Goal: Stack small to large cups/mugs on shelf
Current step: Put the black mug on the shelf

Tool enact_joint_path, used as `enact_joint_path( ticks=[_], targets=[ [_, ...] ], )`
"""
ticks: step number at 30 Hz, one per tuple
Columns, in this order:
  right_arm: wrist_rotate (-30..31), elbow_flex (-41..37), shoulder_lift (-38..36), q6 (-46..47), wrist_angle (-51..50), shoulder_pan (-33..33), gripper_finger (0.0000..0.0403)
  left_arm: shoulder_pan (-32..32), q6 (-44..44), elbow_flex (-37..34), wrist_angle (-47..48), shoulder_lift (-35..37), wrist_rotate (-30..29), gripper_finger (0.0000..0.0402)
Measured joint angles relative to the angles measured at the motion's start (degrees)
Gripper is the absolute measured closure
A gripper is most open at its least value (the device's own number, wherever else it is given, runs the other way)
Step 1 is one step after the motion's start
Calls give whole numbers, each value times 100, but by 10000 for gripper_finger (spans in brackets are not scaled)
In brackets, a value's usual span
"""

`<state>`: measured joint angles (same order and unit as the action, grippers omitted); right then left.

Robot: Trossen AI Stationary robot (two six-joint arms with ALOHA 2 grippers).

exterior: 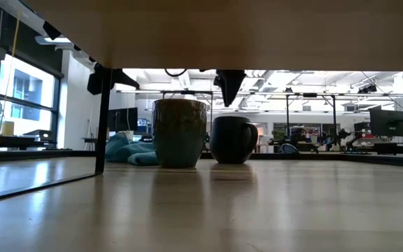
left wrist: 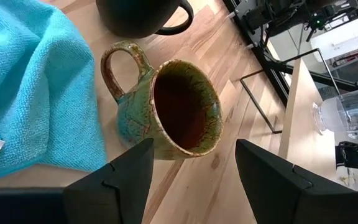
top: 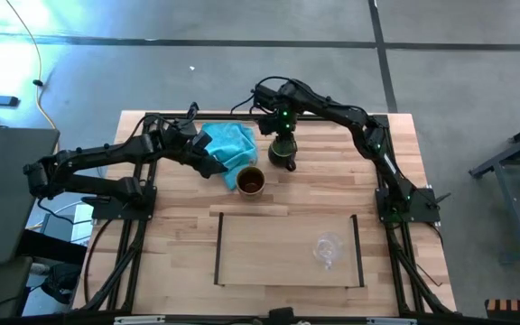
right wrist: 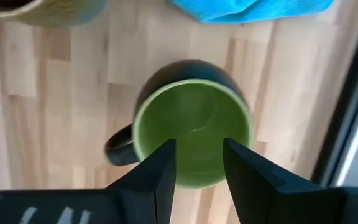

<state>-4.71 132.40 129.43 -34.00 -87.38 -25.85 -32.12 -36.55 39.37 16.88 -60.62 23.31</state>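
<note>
A brown-lined mug with a mottled green-brown glaze [top: 251, 181] stands upright on the tabletop beside the turquoise cloth [top: 229, 144]. My left gripper [top: 216, 167] is open just to its left. In the left wrist view the fingers [left wrist: 194, 149] stand apart just short of the mug [left wrist: 179, 106], touching nothing. A dark mug with a green inside [top: 283, 155] stands behind it. My right gripper [top: 283, 143] is open and points down over this mug's rim [right wrist: 194, 134]. The low view shows its tip [exterior: 229, 87] clear above the mug [exterior: 233, 140]. A clear glass cup [top: 327, 248] stands on the shelf board [top: 269, 257].
The shelf board has thin dark rails along its short sides [top: 219, 248] [top: 358, 248]; the board left of the glass is bare. The cloth lies against the brown mug's far left side. The two mugs stand close together [exterior: 180, 133].
</note>
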Motion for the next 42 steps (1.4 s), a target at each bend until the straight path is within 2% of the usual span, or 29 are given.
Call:
enact_joint_path(
  ticks=[7, 25, 42],
  targets=[
    [18, 0, 19, 77, 362, -81, 279, 0, 135, -1, -56, 0, -136, 186],
    [306, -4, 442, -55, 284, -225, 279, -13, 176, 0, -54, 0, -199, 186],
    [275, -4, 662, -28, 381, -212, 281, -11, 173, -1, -41, 0, -202, 186]
  ],
)
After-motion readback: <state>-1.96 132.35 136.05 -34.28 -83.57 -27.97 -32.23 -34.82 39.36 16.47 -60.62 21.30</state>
